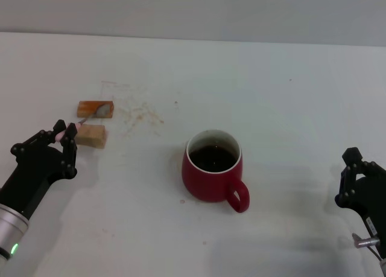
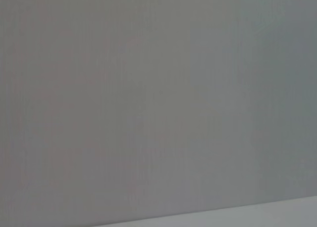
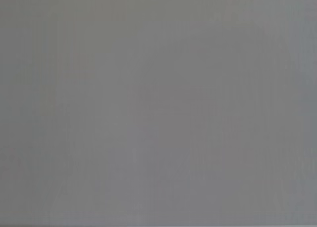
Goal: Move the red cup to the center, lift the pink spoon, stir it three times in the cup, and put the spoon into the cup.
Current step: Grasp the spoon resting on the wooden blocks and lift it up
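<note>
The red cup point(image 1: 212, 174) stands near the middle of the white table, with dark liquid inside and its handle towards me and to the right. The pink spoon point(image 1: 90, 114) lies slanted across two wooden blocks point(image 1: 94, 121) at the left, its grey bowl on the far block. My left gripper point(image 1: 65, 131) is at the spoon's near end, its fingers closed around the pink handle tip. My right gripper point(image 1: 360, 168) rests at the table's near right, well clear of the cup. Both wrist views show only a blank grey surface.
Brown crumbs or stains point(image 1: 142, 113) are scattered on the table point(image 1: 289, 102) just right of the blocks. A wide stretch of bare table lies between the blocks and the cup.
</note>
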You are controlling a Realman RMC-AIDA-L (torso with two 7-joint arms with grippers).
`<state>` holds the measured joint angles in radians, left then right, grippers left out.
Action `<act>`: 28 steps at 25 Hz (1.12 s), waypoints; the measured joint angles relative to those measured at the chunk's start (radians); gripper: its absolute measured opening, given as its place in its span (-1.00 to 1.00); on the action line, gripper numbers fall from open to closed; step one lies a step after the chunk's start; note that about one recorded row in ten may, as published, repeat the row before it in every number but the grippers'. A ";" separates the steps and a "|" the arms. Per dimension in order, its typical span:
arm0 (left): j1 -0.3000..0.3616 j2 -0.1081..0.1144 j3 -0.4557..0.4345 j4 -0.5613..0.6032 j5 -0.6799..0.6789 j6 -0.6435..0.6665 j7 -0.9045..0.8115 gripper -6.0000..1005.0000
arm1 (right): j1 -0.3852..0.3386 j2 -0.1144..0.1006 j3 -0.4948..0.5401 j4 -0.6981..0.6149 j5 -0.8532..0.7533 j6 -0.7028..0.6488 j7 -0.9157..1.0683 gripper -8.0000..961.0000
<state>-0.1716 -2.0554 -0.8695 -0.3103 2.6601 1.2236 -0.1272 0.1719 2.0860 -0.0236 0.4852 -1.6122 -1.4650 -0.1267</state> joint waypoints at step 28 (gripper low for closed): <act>0.025 0.328 -0.202 -0.761 0.229 -0.621 -0.115 -0.70 | -0.024 0.002 0.032 0.030 0.005 -0.028 -0.002 -0.99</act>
<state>-0.1470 -1.7273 -1.0717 -1.0710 2.8889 0.6022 -0.2423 0.1478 2.0881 0.0085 0.5150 -1.6074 -1.4927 -0.1289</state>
